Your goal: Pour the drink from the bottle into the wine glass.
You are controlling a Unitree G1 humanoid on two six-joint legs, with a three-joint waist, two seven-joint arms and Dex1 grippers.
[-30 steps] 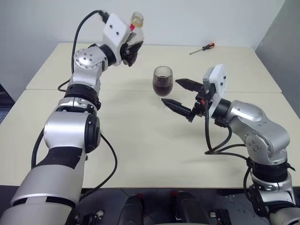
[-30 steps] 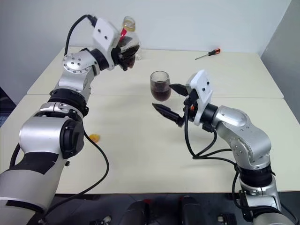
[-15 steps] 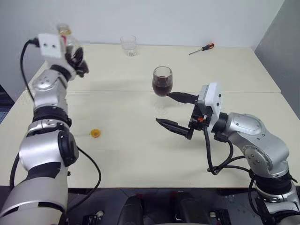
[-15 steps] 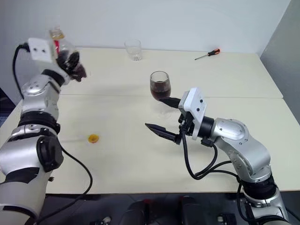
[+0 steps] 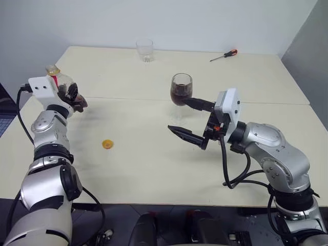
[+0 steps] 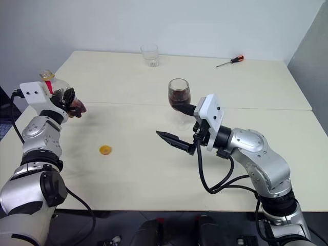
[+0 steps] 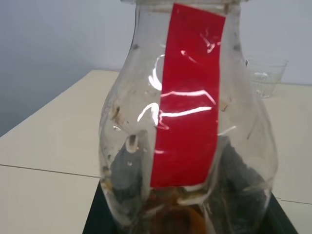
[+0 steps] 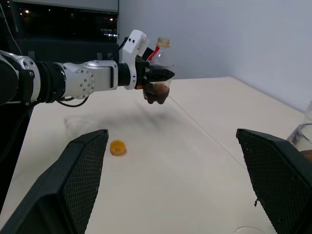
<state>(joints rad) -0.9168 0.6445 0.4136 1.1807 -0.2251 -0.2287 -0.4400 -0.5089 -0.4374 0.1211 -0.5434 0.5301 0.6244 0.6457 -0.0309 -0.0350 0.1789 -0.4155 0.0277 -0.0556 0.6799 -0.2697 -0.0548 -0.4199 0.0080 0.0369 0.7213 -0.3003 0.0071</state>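
Observation:
The wine glass [image 5: 181, 88] stands upright near the table's middle, its bowl partly filled with the dark drink [image 5: 181, 95]. Far to the left, my left gripper [image 5: 73, 98] is shut on the lower body of the clear bottle [image 5: 57, 82], held upright above the table. The bottle's red label [image 7: 187, 97] faces the wrist camera, and only a dark residue sits at the bottom of the bottle [image 8: 158, 66]. My right gripper [image 5: 176, 115] stands open just in front of the glass, with nothing between its fingers [image 8: 83, 180]; the glass lies off to one side of them.
A small orange cap [image 5: 107, 144] lies on the table between the arms. A short clear tumbler [image 5: 144, 49] stands at the far edge, and a screwdriver [image 5: 223, 55] lies at the back right. A seam joins two tabletops [image 5: 128, 99].
My left arm has swung far left and down with the bottle, away from the glass, bringing the bottle upright. The right gripper has hardly moved and stays open.

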